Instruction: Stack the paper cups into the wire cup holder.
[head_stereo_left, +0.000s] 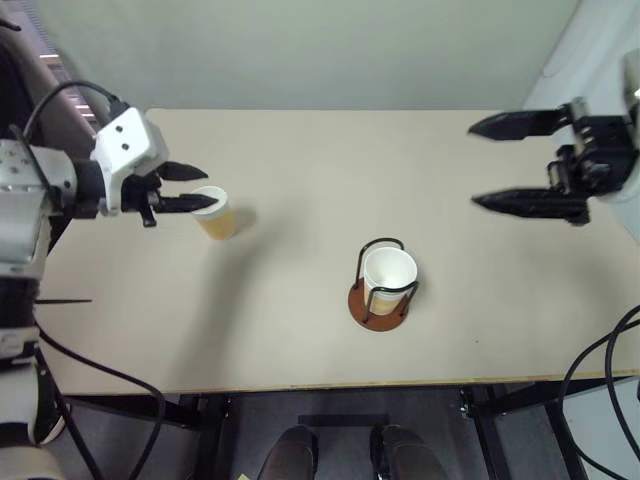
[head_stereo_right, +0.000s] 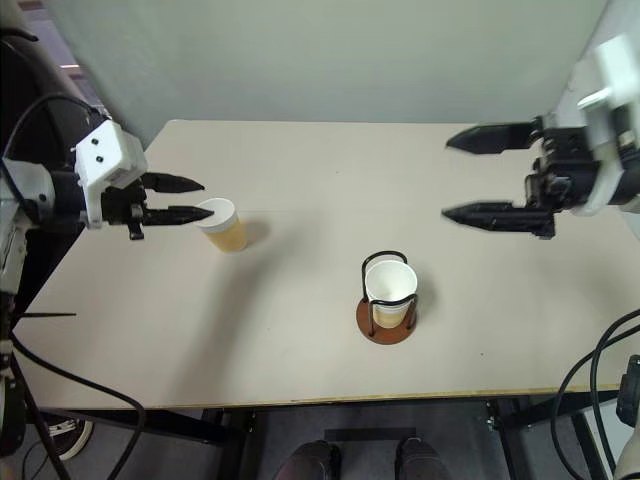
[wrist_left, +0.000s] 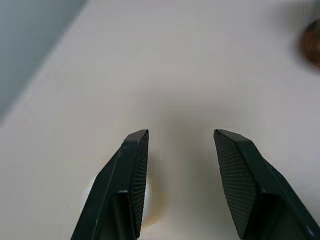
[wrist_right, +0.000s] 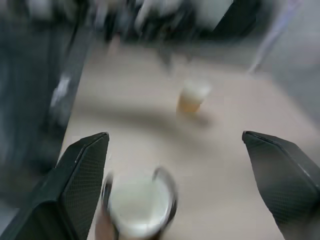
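Both end effectors are over the counter (head_stereo_left: 300, 330). On the left side, the left end effector (head_stereo_left: 195, 187) has its fingers partly apart above and just short of a paper cup (head_stereo_left: 215, 213), both fingers are outside the mouth, so it is not grasping that cup yet; the cup stands on the counter. The cup stays upright by itself. At the far right, the right end effector (head_stereo_left: 490, 163) hangs above the counter, released, fingers wide apart and empty, well apart from everything. The wire cup holder (head_stereo_left: 380, 285) stands near the middle, toward the near edge, with a white-rimmed paper cup (head_stereo_left: 388, 272) already sitting inside its black loops. So I judge one cup is still to go in. The counter is pale beige and plain, with a grey wall behind its far edge.
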